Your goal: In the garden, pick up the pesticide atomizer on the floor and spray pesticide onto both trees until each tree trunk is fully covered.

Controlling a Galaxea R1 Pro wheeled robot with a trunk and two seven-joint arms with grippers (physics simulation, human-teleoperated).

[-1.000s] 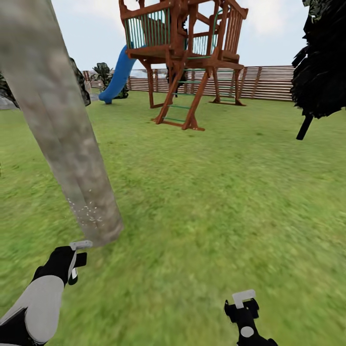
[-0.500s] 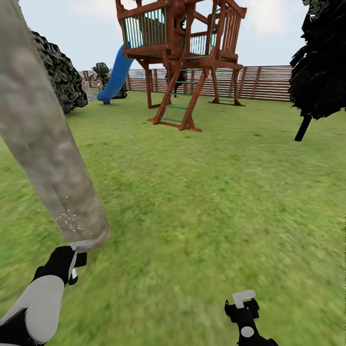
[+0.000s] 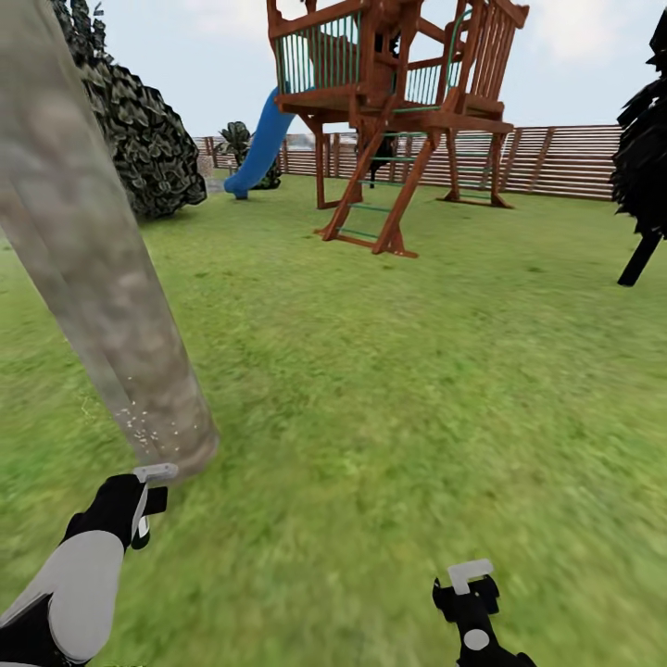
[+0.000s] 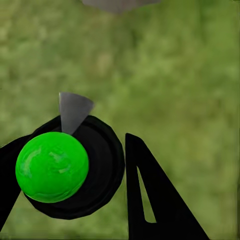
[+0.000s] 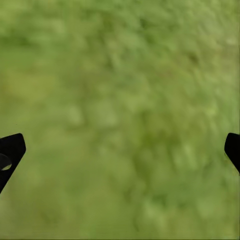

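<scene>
A thick, mottled grey-brown tree trunk (image 3: 102, 278) rises at the left of the head view, leaning in the picture. White pesticide specks (image 3: 144, 431) dot its base. Just below the base, my left gripper (image 3: 139, 505) is shut on the pesticide atomizer (image 3: 156, 472), whose grey nozzle points toward the trunk. In the left wrist view the atomizer (image 4: 52, 167) shows a bright green ball on a black round body, held between my left gripper's (image 4: 75, 185) black fingers (image 4: 150, 200) above grass. My right gripper (image 3: 470, 588) hangs open over the lawn, and in its own wrist view the right gripper (image 5: 120, 150) has nothing between its fingertips (image 5: 11, 150).
A wooden play tower (image 3: 389, 111) with a blue slide (image 3: 259, 139) stands mid-lawn, and a brown slat fence (image 3: 556, 162) runs behind it. A dark leafy bush (image 3: 139, 139) sits behind the trunk. A dark tree (image 3: 644, 167) stands far right. Grass stretches ahead.
The whole picture has shifted sideways, so the camera moved: the trunk now sits further left and the play tower further right. Both grippers hold their places in the picture.
</scene>
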